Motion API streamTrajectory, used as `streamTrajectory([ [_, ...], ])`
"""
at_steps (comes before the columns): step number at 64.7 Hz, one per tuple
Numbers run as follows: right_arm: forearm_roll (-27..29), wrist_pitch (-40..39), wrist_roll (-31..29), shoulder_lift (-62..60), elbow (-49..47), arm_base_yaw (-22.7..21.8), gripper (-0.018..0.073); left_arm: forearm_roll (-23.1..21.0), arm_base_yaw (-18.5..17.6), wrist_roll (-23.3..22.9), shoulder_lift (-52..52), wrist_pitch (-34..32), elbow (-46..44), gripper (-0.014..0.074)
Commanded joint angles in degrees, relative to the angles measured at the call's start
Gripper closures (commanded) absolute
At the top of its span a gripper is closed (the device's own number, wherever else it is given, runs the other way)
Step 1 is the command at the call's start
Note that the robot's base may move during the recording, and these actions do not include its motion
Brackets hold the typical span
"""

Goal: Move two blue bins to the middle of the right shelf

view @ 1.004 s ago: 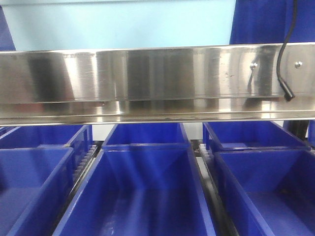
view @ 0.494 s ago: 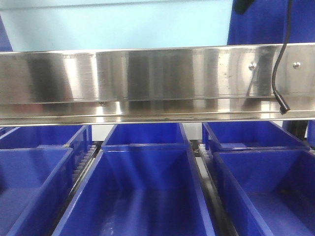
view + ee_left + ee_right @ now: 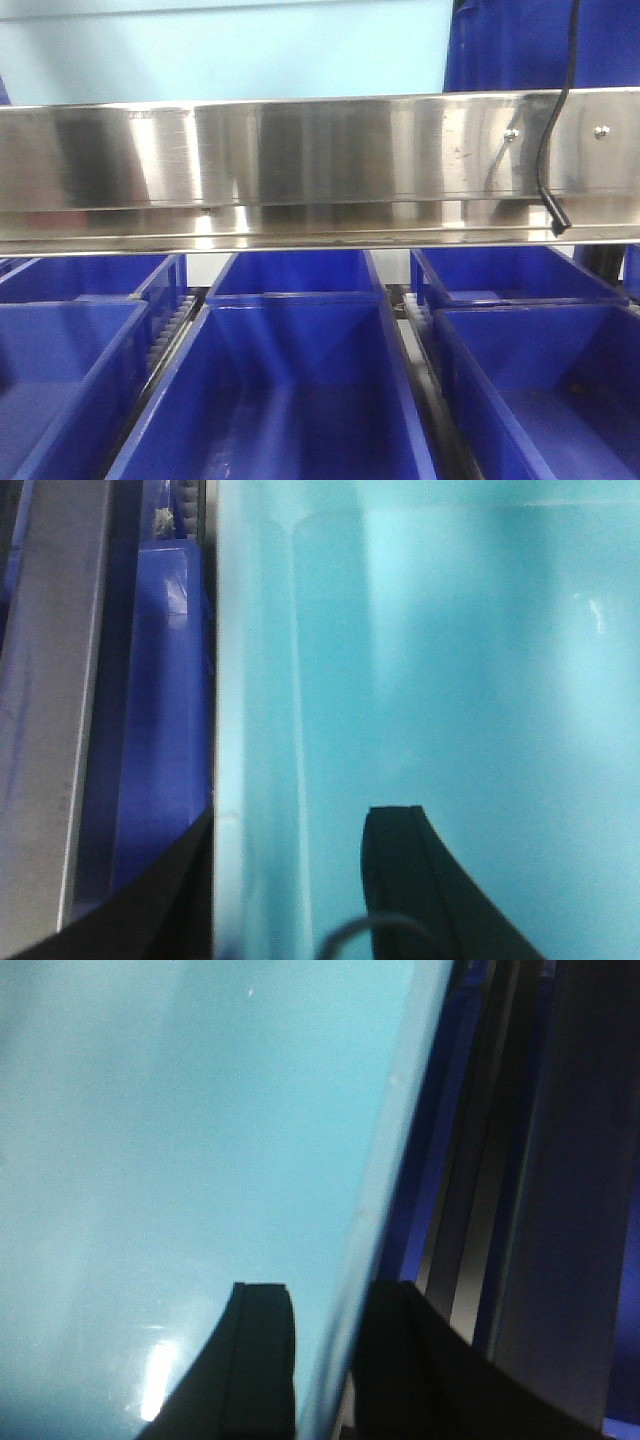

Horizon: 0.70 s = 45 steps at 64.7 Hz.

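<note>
A light blue bin [image 3: 250,50] fills the top of the front view, above the steel shelf rail [image 3: 300,160]. My left gripper [image 3: 285,890] straddles the bin's left wall [image 3: 255,730], one finger inside and one outside, shut on it. My right gripper [image 3: 330,1360] straddles the right wall [image 3: 385,1160] the same way, shut on it. Dark blue bins stand below the rail: a middle one [image 3: 290,390], a left one [image 3: 60,380] and a right one [image 3: 550,380]. The arms do not show in the front view.
A black cable [image 3: 550,150] hangs in front of the rail at the right. A dark blue shape [image 3: 540,45] stands at the top right beside the light blue bin. More blue bins [image 3: 295,272] sit behind the front row. Roller tracks [image 3: 170,335] run between them.
The light blue bin's right edge, the dark blue shape beside it and the hanging cable have all shifted left. The rail and the lower bins have not moved.
</note>
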Motion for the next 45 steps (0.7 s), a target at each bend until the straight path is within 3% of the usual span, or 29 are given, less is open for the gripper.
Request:
streamTrajectory([
  [1, -2.00, -1.31, -0.33, 1.53, 1.36, -0.11, 0.0713, -2.11, 0.02, 1.12, 2.12, 1.95, 1.73, 0.0707],
  [24, -2.00, -9.11, -0.33, -2.84, 1.36, -0.11, 0.0713, -2.45, 0.02, 1.12, -0.02, 1.29, -4.06, 0.0707],
  [45, -4.43, -15.96, -0.33, -7.78, -5.45, -0.11, 0.0713, -4.10, 0.02, 1.12, -5.69, -5.01, -11.66, 0.0707],
])
